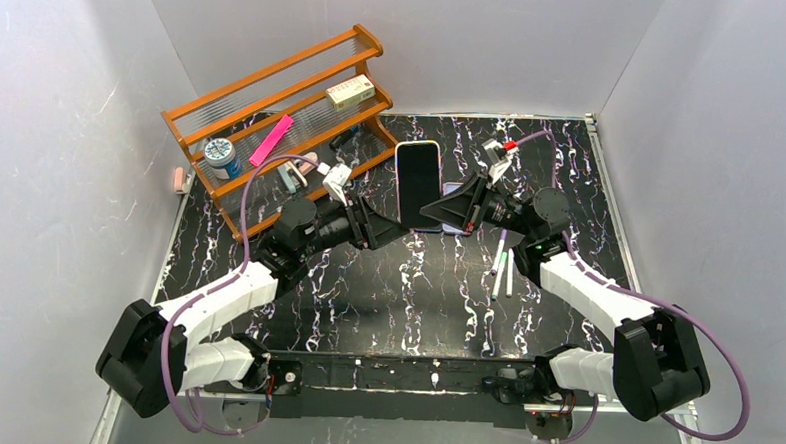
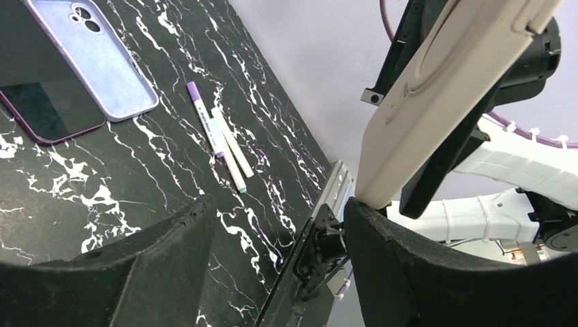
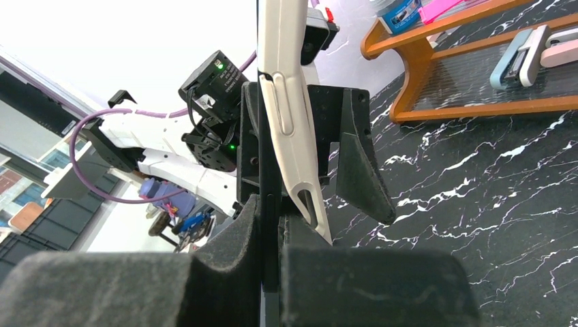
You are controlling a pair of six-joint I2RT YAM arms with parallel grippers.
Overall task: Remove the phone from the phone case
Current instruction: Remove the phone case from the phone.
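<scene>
Phone (image 1: pixel 417 178) is held off the black marbled table (image 1: pixel 366 291) at mid-field, between the two arms, its dark screen turned toward the top camera. Right gripper (image 1: pixel 431 212): fingers narrow, pinched on the phone's thin dark edge. In the right wrist view that slab runs straight up from between the pads. The cream case (image 3: pixel 290 102) is still on the phone at the upper end but splays away from it at the lower end, with an open wedge between the two. Left gripper (image 1: pixel 397 228): fingers (image 3: pixel 354 157) wide, both on the same side of phone and case, clamping neither. In the left wrist view the lower corner of the case meets the inner edge of one finger; cannot tell whether it presses or only touches. On the table under the right arm lie a lilac case (image 2: pixel 102 61), empty and inside up, and just beside it a second phone (image 2: pixel 41 95), screen up. Pens (image 2: pixel 221 139) lie together nearer the right arm's base. A wooden rack (image 1: pixel 274 107) holding small items stands at the far left.
</scene>
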